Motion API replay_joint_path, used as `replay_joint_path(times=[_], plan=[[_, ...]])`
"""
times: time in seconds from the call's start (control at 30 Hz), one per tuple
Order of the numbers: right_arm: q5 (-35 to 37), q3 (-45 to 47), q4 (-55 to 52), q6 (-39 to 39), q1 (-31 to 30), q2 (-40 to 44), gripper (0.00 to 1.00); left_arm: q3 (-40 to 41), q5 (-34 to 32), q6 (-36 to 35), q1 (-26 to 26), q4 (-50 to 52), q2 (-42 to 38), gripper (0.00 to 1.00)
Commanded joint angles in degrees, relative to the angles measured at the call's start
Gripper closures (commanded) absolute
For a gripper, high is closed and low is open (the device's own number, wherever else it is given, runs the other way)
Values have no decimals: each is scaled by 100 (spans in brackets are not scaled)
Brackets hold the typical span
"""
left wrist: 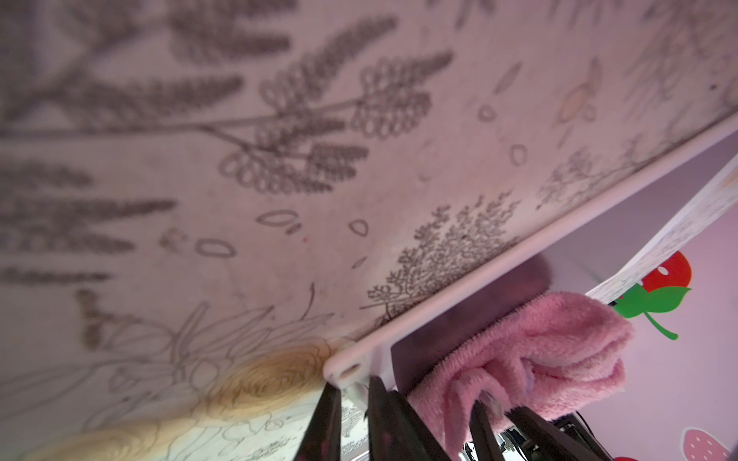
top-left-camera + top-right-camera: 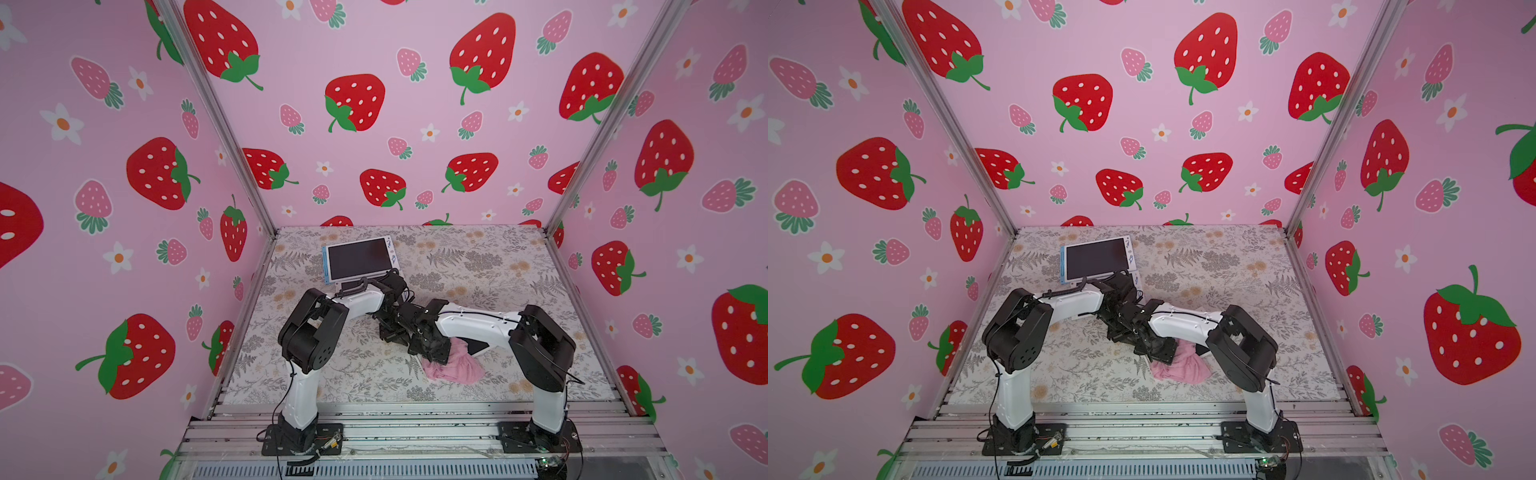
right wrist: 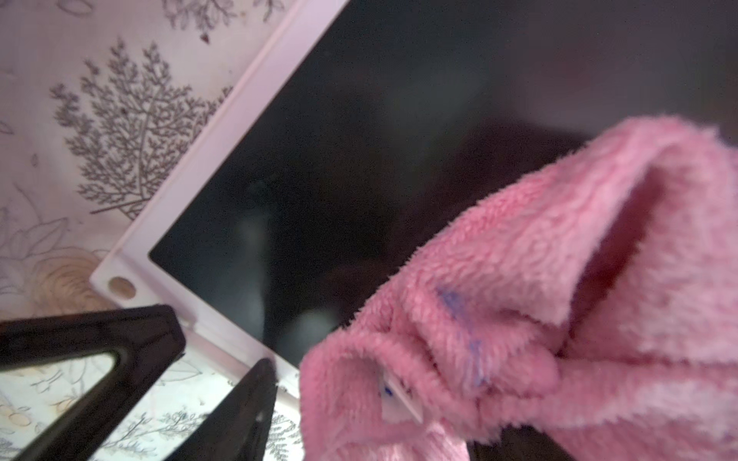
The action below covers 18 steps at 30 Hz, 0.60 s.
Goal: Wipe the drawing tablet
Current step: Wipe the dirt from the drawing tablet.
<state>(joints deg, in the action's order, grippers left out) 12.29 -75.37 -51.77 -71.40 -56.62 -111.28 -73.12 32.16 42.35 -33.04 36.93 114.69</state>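
Pink walls printed with red strawberries and white flowers box in a table under a grey floral tablecloth. In both top views a drawing tablet lies flat left of centre at the back, dark screen up. A blue strip runs along its left edge, and small blue doodles, too small to read, run down its right border. In the left wrist view the left claw is clenched narrow on another tablet's corner, beside a round hole in the frame. Right of centre in the top views, the pink fleece cloth lies crumpled on that other tablet under the right arm's wrist. The wrist views show it bunched on the screen. Its white label bears blue marks I cannot read. The right claw stands wide around the bunch; whether it pinches, I cannot tell.
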Motion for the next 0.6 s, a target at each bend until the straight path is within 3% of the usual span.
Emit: replay_joint_path(times=[0.0,0.1,0.3,0.47,0.57], plan=[[-147,405,101,85,-16,-726,31,217,-497,11,-70,-350,510,84],[-335,563,139,141,-16,-680,41,211,-516,8,-65,-340,502,84],[-629,752,194,300,-81,-640,43,176,-534,2,-61,-339,537,84],[-579,779,401,329,-183,-448,30,206,-527,14,-61,-375,558,84],[-600,640,373,343,-183,-543,28,246,-527,28,-63,-397,563,85]])
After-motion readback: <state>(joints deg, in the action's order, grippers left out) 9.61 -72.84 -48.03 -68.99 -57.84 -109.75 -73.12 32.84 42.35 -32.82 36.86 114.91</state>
